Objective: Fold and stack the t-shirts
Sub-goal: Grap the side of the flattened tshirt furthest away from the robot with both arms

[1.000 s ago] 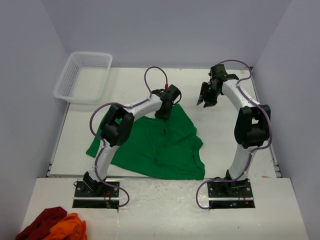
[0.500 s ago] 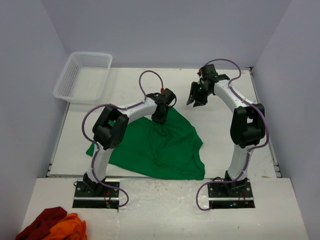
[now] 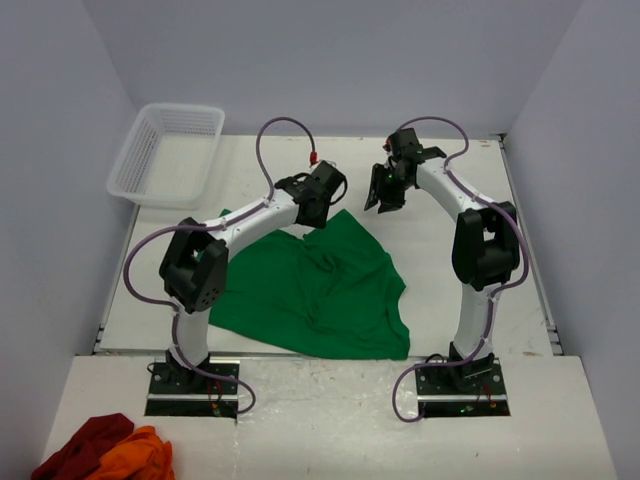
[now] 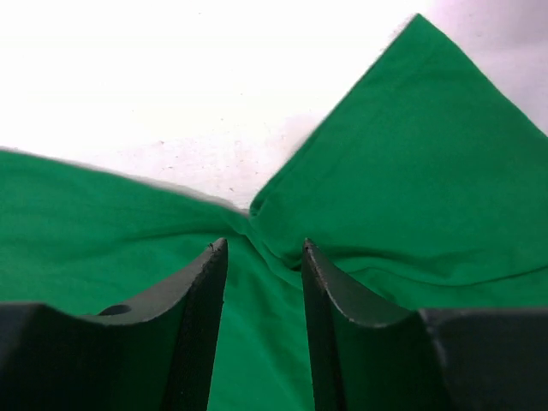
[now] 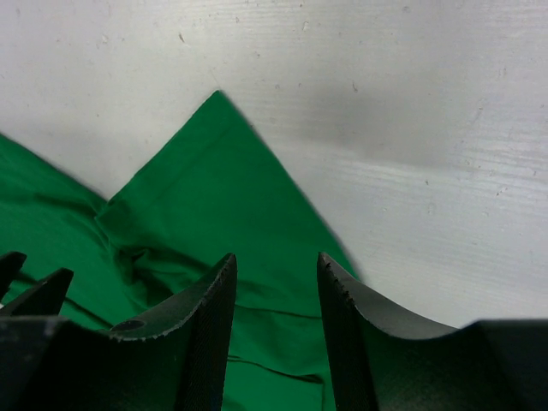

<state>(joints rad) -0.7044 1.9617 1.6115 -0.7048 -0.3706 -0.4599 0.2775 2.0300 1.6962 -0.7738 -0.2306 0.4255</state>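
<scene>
The bright green t-shirt (image 3: 310,290) lies crumpled and spread on the white table, one corner pointing toward the far side. My left gripper (image 3: 306,220) hovers over its far edge. In the left wrist view the t-shirt (image 4: 411,171) shows a bunched fold just ahead of the left gripper (image 4: 264,246), whose jaws stand apart with cloth below them, not clamped. My right gripper (image 3: 381,200) hangs open just right of the pointed corner. In the right wrist view that gripper (image 5: 276,257) is above the t-shirt (image 5: 205,197), with nothing between its fingers.
A white mesh basket (image 3: 165,155) stands at the far left of the table. Dark red and orange cloths (image 3: 105,450) lie bunched on the near shelf at the bottom left. Bare white table (image 3: 450,260) lies to the right of the shirt.
The left gripper has risen and opened wider, leaving a bunched fold at the shirt's far edge. The right gripper has swung left toward the shirt's corner.
</scene>
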